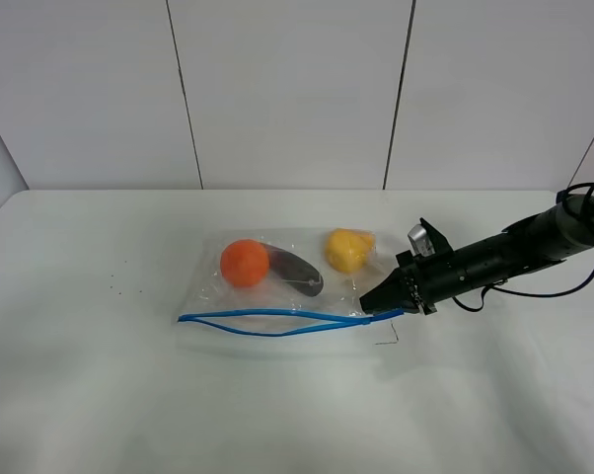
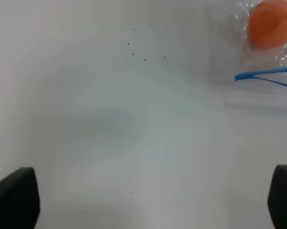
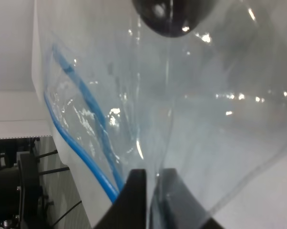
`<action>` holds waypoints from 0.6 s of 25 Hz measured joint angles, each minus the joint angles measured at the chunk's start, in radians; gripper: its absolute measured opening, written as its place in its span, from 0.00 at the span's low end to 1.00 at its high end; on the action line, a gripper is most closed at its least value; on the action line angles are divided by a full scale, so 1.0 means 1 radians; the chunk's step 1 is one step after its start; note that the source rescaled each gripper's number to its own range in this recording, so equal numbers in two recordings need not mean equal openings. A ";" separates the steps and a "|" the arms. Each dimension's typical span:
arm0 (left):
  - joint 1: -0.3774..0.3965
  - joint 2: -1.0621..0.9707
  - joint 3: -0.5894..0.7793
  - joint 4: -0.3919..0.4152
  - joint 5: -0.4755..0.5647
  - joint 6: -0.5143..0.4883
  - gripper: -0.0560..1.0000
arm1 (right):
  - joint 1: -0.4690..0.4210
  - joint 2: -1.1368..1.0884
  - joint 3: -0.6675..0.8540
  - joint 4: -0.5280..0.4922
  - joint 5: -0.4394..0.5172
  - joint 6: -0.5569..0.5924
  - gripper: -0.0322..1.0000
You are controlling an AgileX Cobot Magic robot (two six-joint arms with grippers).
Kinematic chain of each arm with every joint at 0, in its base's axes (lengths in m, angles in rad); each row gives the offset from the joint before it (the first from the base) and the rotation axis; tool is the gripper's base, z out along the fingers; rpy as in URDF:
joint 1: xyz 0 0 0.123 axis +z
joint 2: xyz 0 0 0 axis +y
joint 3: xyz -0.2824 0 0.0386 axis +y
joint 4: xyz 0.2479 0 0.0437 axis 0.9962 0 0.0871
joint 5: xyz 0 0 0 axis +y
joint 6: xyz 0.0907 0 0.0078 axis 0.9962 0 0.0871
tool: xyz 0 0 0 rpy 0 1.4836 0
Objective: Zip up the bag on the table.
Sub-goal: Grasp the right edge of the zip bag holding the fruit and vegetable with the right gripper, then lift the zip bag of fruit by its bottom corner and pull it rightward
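The clear bag (image 1: 277,286) lies flat mid-table (image 1: 100,395), with orange (image 1: 245,263), dark purple (image 1: 297,272) and yellow (image 1: 348,250) fruits inside. Its blue zipper strip (image 1: 277,321) runs along the near edge and gapes open in the middle. My right gripper (image 1: 384,301) is shut on the bag's right end at the zipper; in the right wrist view the gripper (image 3: 153,191) pinches clear plastic (image 3: 205,95) beside the blue strip (image 3: 86,143). My left gripper (image 2: 153,200) is open above bare table, apart from the bag's left end (image 2: 258,93), zipper tip (image 2: 265,74) and orange fruit (image 2: 271,23).
The right arm (image 1: 514,252) reaches in from the right edge with a black cable (image 1: 534,291) hanging under it. A white panelled wall (image 1: 287,89) stands behind the table. The left arm does not show in the exterior view. Small dark specks (image 2: 138,47) dot the table left of the bag.
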 joint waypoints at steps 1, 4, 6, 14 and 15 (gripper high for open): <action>0.000 0.000 0.000 0.000 0.000 0.000 1.00 | 0.000 0.000 0.000 0.000 0.000 0.000 0.05; 0.000 0.000 0.000 0.000 0.000 0.000 1.00 | 0.000 0.000 0.000 0.000 -0.008 0.000 0.04; 0.000 0.000 0.000 0.000 0.000 0.000 1.00 | 0.000 0.000 0.000 -0.001 -0.014 0.000 0.04; 0.000 0.000 0.000 0.000 0.000 0.000 1.00 | 0.000 0.000 0.000 -0.004 -0.009 0.013 0.03; 0.000 0.000 0.000 0.000 0.000 0.000 1.00 | 0.000 0.000 0.000 -0.004 -0.005 0.014 0.03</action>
